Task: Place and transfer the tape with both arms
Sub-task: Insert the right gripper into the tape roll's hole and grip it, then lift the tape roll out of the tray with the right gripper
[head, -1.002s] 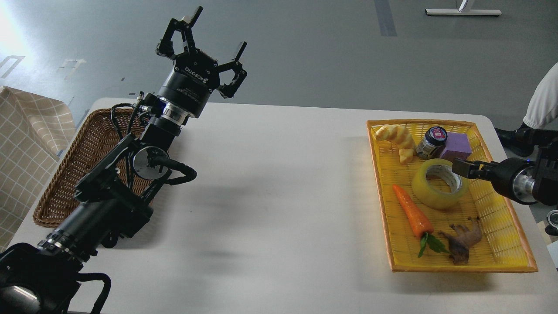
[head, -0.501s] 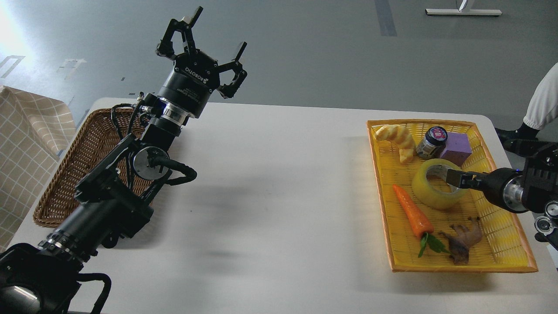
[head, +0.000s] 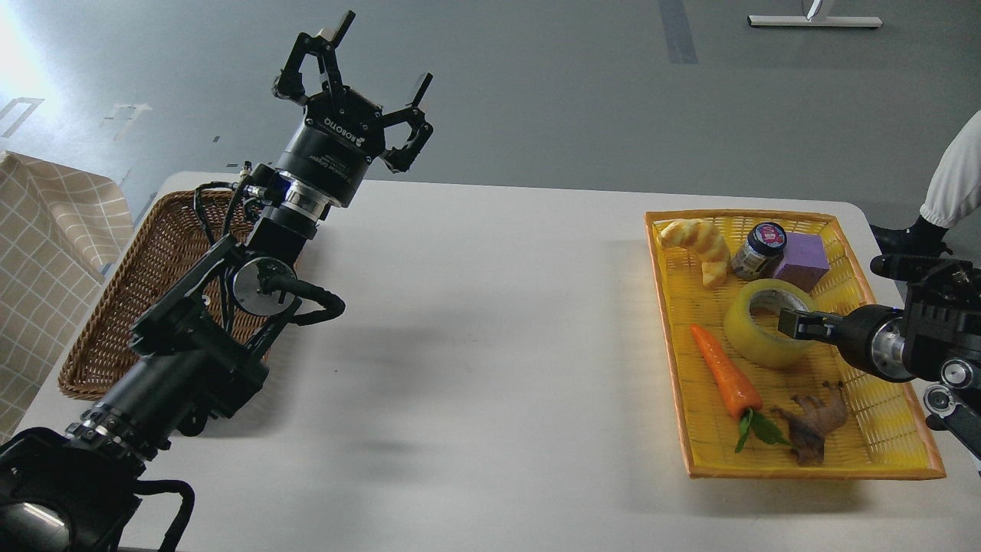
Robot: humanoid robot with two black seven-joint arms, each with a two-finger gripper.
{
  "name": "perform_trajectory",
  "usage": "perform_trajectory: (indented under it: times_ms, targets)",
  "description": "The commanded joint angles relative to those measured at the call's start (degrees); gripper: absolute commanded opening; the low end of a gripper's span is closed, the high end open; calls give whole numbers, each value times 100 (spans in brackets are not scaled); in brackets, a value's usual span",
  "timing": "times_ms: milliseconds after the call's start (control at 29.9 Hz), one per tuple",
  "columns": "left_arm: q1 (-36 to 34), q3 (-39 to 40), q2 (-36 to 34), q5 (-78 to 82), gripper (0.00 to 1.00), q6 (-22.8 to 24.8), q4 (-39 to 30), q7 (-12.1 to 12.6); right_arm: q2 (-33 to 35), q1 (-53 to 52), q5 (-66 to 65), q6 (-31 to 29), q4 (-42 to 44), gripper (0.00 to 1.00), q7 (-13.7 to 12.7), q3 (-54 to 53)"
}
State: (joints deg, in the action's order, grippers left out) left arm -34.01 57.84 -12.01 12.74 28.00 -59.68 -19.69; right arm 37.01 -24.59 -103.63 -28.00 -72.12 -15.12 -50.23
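Note:
The tape [head: 755, 331], a yellow translucent roll with a pale core, lies flat in the yellow tray [head: 664, 307] at the right of the table. My right gripper [head: 793, 323] comes in from the right edge, and its dark tip sits over the roll's core hole at the near right rim. Its fingers cannot be told apart. My left gripper [head: 354, 73] is held high above the table's far left edge, fingers spread open and empty, far from the tape.
The tray also holds a carrot [head: 724, 373], a croissant [head: 693, 241], a small jar [head: 759, 249], a purple block [head: 801, 258] and a brown toy animal [head: 816, 422]. A wicker basket [head: 138, 280] stands under my left arm. A person's white sleeve [head: 954, 184] shows at the right edge.
My right arm has moved down, lowering its tip toward the roll. The left arm has barely moved.

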Motion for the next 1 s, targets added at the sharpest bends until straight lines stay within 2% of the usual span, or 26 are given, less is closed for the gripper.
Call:
perform_trajectory:
  times_ms: [0,67,267,334,401,535,568,601,869,969]
  targets:
    - [0,0,-3,0,98,0,0,0,-1,-2,0,0,5,66,0,13]
    - [0,0,-3,0,98,0,0,0,-1,-2,0,0,14,59,0,21]
    - [0,8,-3,0,98,0,0,0,-36,-20,9,0,181,58,-9,22]
    - [0,8,-3,0,98,0,0,0,-36,-20,9,0,190,52,-9,22]
    - [0,0,-3,0,98,0,0,0,-36,-20,9,0,198,44,-9,22]
    - [0,0,-3,-9,98,0,9,0,-27,-20,18,0,198,20,-9,22]
    - [0,0,-3,0,98,0,9,0,-27,-20,18,0,198,9,-9,22]
    - [0,8,-3,-8,98,0,9,0,-27,-20,27,0,190,2,-9,22]
    - [-35,0,-3,-9,98,0,44,0,-27,-178,114,0,76,0,44,-57]
    - [-44,-9,-3,-9,98,0,44,0,87,-187,132,0,-223,0,44,-145]
